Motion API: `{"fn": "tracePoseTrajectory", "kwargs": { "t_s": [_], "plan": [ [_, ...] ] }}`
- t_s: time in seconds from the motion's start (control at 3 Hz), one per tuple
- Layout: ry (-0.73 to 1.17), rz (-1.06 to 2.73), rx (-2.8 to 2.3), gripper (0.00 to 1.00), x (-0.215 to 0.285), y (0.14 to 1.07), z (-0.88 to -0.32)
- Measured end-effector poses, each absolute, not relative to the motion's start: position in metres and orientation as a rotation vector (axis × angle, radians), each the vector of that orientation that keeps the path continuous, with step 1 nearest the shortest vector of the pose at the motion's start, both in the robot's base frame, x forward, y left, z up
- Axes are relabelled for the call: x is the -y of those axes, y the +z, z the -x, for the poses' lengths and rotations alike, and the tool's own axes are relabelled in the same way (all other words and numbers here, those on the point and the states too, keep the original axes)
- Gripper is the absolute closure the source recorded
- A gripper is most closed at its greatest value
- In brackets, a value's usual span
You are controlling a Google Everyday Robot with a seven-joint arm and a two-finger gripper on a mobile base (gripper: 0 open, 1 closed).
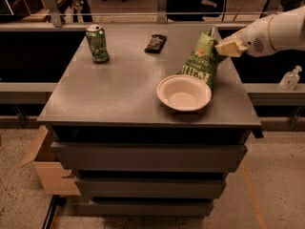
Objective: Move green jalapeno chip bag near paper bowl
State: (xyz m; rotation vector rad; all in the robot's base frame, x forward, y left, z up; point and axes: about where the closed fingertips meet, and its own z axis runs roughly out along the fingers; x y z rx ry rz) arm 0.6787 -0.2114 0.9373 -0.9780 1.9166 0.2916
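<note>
The cream two-finger gripper (225,47) clenches the top corner of the crinkled bright-green foil chip bag (199,63). The bag is tilted, its lower end just beside the shallow round off-white paper bowl (163,88), at one o'clock.

A grey counter (109,94) with drawers below carries a green drink can (97,43), which stands upright near its back left corner. A small dark packet (155,43) lies flat to the right of the can, apart from it. On the floor at the left, an open cardboard box (47,168) sits against the drawers. A small pump bottle (290,78) stands on a ledge at the right.
</note>
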Motion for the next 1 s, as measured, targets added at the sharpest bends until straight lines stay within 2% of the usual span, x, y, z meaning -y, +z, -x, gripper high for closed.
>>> {"fn": "tracePoseTrajectory", "kwargs": {
  "t_s": [0.33, 0.67, 1.0],
  "plan": [
    [0.340, 0.965, -1.933, 1.00, 0.2074, 0.9279, -0.6664],
    [0.341, 0.970, -1.932, 0.81, 0.2050, 0.9271, -0.6676],
    [0.345, 0.973, -1.932, 0.58, 0.2026, 0.9259, -0.6680]
  ]
}}
